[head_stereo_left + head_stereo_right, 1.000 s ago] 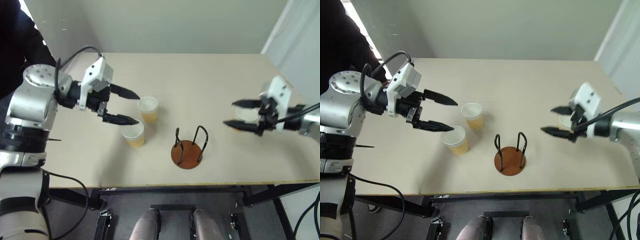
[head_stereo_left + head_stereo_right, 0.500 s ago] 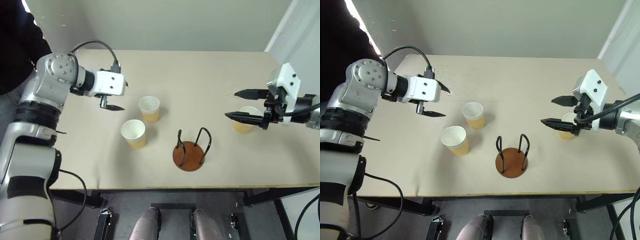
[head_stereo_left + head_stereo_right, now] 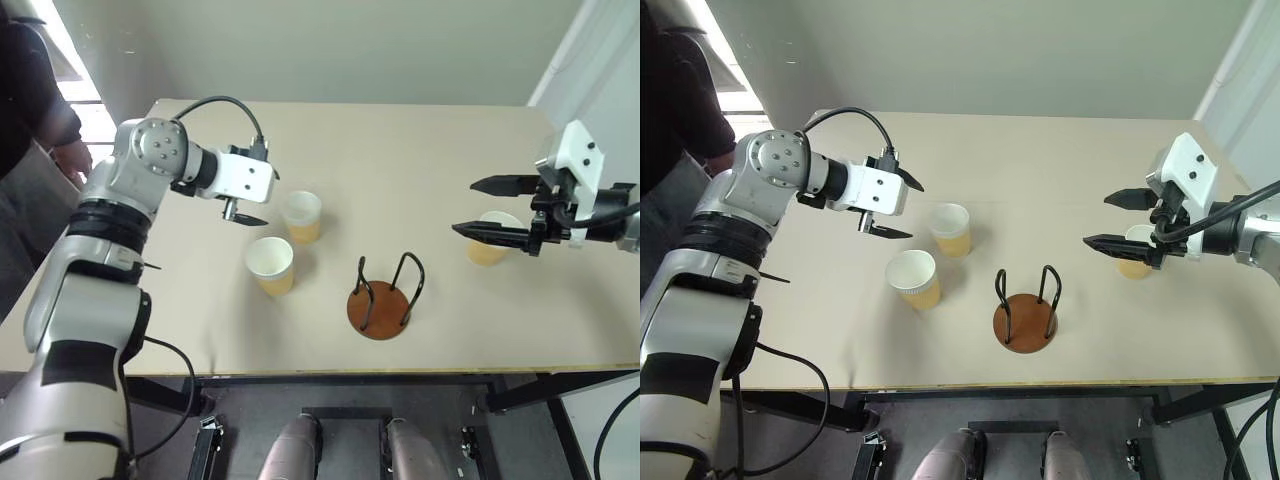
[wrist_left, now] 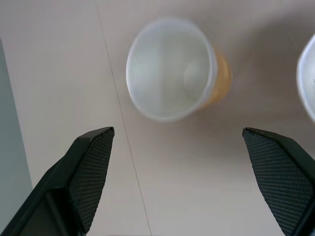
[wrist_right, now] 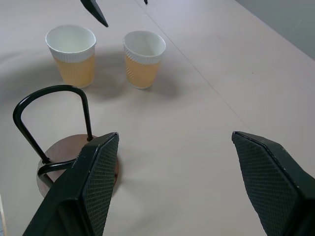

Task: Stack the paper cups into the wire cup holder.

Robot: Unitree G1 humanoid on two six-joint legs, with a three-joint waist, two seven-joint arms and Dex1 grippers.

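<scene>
Two tan paper cups with white rims (image 3: 950,229) (image 3: 913,279) stand close together, narrow gap between. The black wire loops on the reddish-brown disc base (image 3: 1026,307) rise beside them. Bare beige tabletop (image 3: 1040,190) lies open beyond, up to a third tan cup (image 3: 1133,253) near the right edge.

Head eyes overlook table (image 3: 420,150) (wrists peer close).

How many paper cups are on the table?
3. One cup stands just past the open left gripper. A second cup stands nearer the table's front edge, beside it. A third cup stands on the right side, behind the open right gripper.
</scene>
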